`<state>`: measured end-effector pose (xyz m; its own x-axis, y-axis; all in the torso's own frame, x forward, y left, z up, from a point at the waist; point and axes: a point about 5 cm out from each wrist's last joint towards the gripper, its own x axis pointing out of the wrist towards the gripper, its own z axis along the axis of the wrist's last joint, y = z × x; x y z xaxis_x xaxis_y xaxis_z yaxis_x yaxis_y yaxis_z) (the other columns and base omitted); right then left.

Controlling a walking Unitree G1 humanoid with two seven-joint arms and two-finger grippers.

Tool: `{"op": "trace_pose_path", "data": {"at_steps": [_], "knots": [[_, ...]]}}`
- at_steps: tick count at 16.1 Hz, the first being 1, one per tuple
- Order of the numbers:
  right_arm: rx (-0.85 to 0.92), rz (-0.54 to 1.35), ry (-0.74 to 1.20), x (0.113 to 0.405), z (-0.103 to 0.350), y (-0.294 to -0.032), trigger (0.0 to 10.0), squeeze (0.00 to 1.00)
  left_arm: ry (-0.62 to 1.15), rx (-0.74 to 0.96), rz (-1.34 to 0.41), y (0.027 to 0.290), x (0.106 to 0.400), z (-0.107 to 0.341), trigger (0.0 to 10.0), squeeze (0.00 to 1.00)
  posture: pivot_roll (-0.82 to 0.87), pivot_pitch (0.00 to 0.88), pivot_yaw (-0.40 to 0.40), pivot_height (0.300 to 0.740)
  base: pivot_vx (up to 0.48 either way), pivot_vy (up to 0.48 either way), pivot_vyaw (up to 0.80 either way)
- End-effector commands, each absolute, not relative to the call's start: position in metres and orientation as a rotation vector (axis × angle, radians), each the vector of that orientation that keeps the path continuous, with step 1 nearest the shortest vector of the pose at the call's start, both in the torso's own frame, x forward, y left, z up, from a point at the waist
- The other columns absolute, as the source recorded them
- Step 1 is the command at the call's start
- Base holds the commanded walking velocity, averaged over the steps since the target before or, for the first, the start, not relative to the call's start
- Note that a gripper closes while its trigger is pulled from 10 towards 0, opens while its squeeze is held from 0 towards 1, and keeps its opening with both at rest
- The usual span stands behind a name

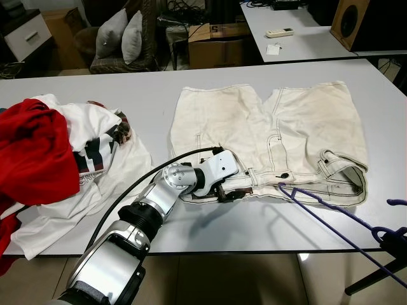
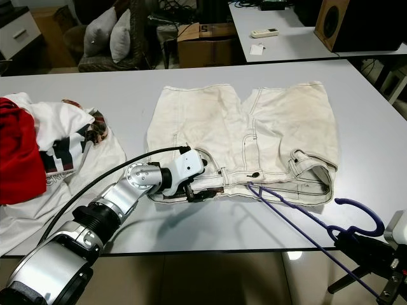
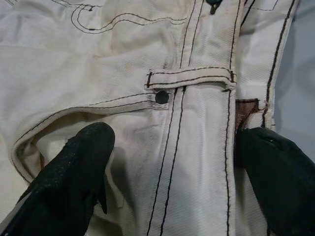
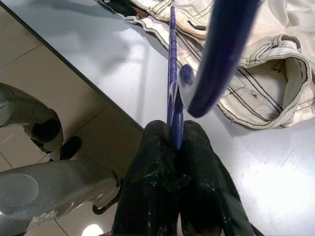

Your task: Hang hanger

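Cream shorts (image 1: 273,127) with dark stitching lie flat on the white table (image 1: 254,222), waistband toward me. My left gripper (image 1: 229,190) rests on the waistband's left end. It is open, with one black finger (image 3: 69,182) on the pocket side and the other (image 3: 280,182) at the band's edge, the belt loop (image 3: 189,78) just beyond them. My right gripper (image 2: 346,241) is at the table's front right edge, shut on a purple wire hanger (image 2: 292,213). The hanger's far tip touches the waistband near the button, and its hook (image 2: 362,210) curves up by the gripper.
A heap of clothes, a red garment (image 1: 32,152) and a white printed shirt (image 1: 95,146), covers the table's left end. Behind stand a second table with a remote (image 1: 280,30), a cardboard box (image 1: 216,44), a chair with cushions (image 1: 121,38) and a speaker (image 1: 353,22).
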<state>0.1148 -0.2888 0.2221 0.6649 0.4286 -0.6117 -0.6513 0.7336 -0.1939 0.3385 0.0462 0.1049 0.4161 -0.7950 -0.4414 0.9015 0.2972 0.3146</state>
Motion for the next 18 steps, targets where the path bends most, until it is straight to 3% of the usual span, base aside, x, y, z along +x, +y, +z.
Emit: {"op": "trace_pose_path", "data": {"at_steps": [1, 12, 13, 14, 18], "knots": [[-0.442, 0.645, 0.555, 0.1151, 0.2243, -0.2850, 10.0, 0.00, 0.240, 0.586, -1.122, 0.0501, 0.3399, 0.1025, 10.0, 0.00, -0.13, 0.055, 0.091, 0.740, 0.000, 0.000, 0.00], [-0.442, 0.645, 0.555, 0.1151, 0.2243, -0.2850, 10.0, 0.00, 0.240, 0.586, -1.122, 0.0501, 0.3399, 0.1025, 10.0, 0.00, -0.13, 0.055, 0.091, 0.740, 0.000, 0.000, 0.00], [-0.442, 0.642, 0.556, 0.1149, 0.2236, -0.2850, 10.0, 0.00, 0.229, 0.582, -1.103, 0.0493, 0.3422, 0.1038, 4.8, 0.00, -0.13, 0.050, 0.093, 0.740, 0.000, 0.000, 0.00], [-0.443, 0.653, 0.554, 0.1171, 0.2216, -0.2846, 10.0, 0.00, 0.287, 0.440, -1.118, 0.0512, 0.3432, 0.1036, 0.0, 0.00, -0.13, 0.032, 0.084, 0.740, 0.000, 0.000, 0.00], [-0.446, 0.663, 0.548, 0.1183, 0.2218, -0.2841, 10.0, 0.00, 0.317, 0.370, -1.142, 0.0516, 0.3420, 0.1032, 0.0, 0.00, -0.13, 0.032, 0.082, 0.740, 0.000, 0.000, 0.00]]}}
